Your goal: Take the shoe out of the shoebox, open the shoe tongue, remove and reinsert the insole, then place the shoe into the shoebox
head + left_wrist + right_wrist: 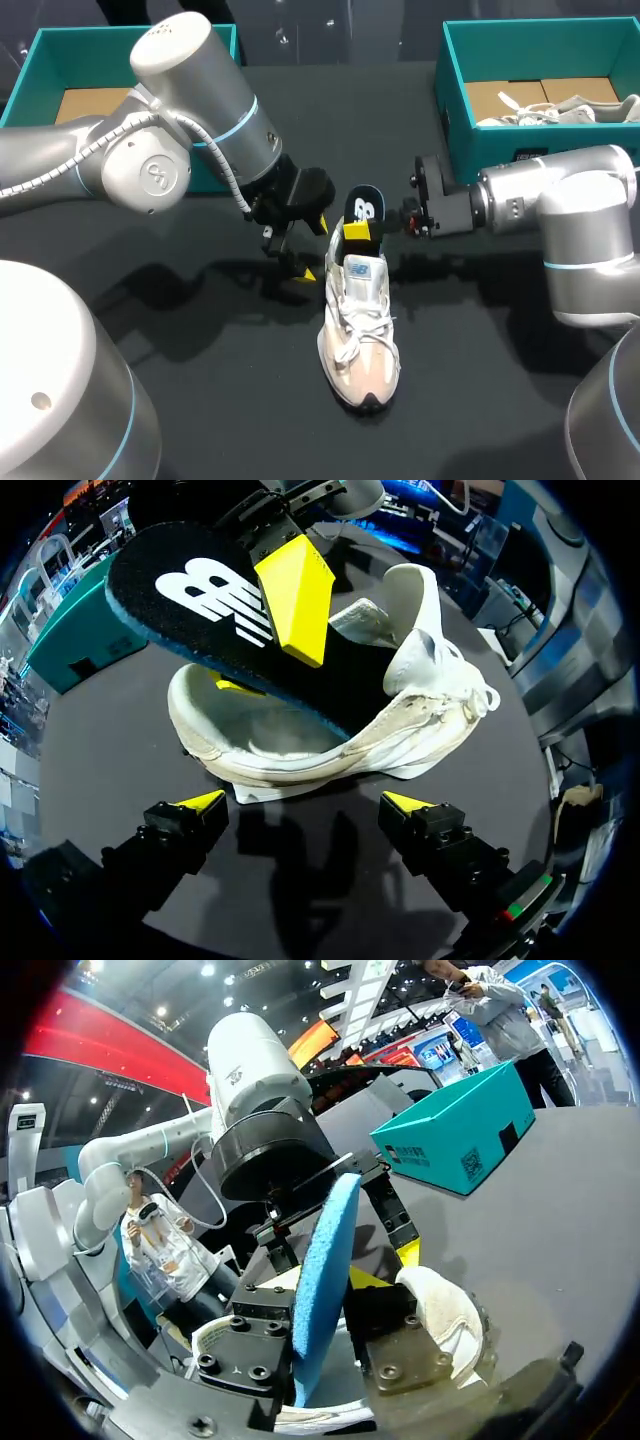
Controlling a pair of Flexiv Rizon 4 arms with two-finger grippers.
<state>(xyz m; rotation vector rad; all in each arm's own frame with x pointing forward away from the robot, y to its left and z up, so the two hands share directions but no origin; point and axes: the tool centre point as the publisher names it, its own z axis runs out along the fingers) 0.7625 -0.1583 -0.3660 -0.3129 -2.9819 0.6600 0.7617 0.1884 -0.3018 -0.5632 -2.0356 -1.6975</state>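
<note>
Trade-show hall: banners (110, 1045), display screens (318, 1040)

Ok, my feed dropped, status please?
Left gripper open, beside shoe. Right gripper shut on insole, its front end inside shoe. Nothing blocking.

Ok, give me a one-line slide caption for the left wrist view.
Right gripper pinches the black insole, partly out of the white shoe, while the open left gripper hovers short of it.

Dark matte table (220, 420) is filling nearly the whole head view, edge to edge. Light's coming from overhead; soft shadows (215, 300) are lying across the left-center and center-right of the tabletop, w/ edges blurring out.
</note>
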